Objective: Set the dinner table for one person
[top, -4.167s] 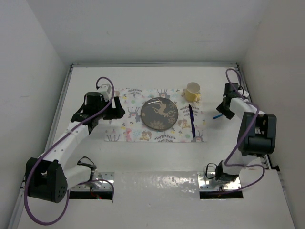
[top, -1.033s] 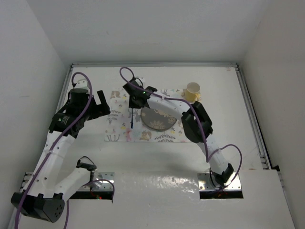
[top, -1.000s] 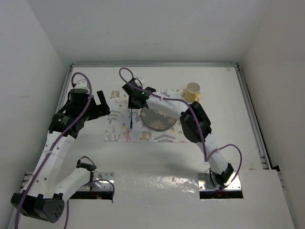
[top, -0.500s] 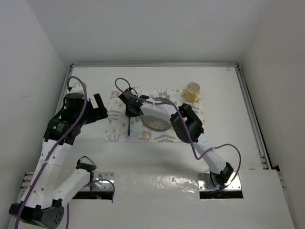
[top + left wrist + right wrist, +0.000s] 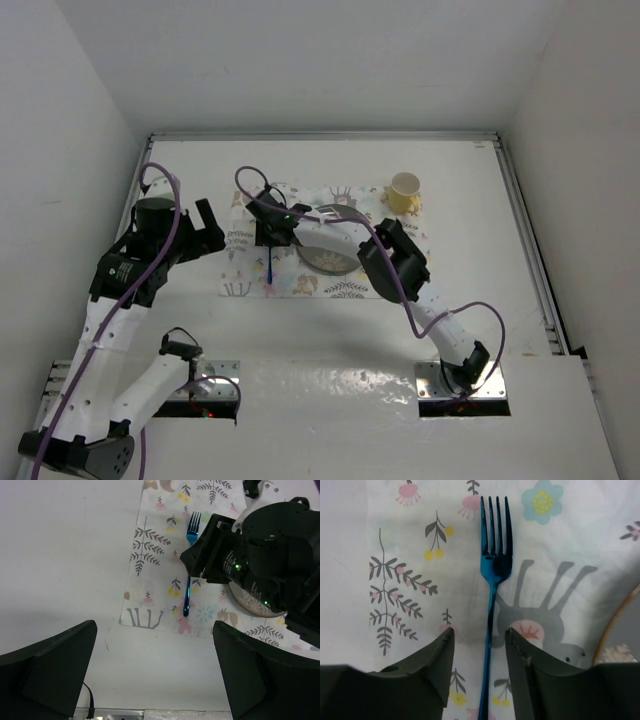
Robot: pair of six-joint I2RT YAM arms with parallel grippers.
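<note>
— Where's the right gripper (image 5: 480, 632)?
— Low over the placemat (image 5: 150, 555) on the white surface (image 5: 470, 280), jaws parted either side of the blue fork (image 5: 492, 565), not touching it.
— And the left gripper (image 5: 153, 625)?
— Spread wide above bare surface beside the placemat.

Dinner table (image 5: 480, 200): bears one placemat (image 5: 330, 288), set toward the far side, centred left to right.
Placemat: carries plate, fork and cup.
Plate (image 5: 322, 260): about the middle of the placemat.
Fork (image 5: 493, 580): flat on the placemat, just left of the plate and apart from it, parallel to the placemat's left edge, tines toward the far side.
Cup (image 5: 404, 191): far right corner of the placemat, behind and right of the plate.
</note>
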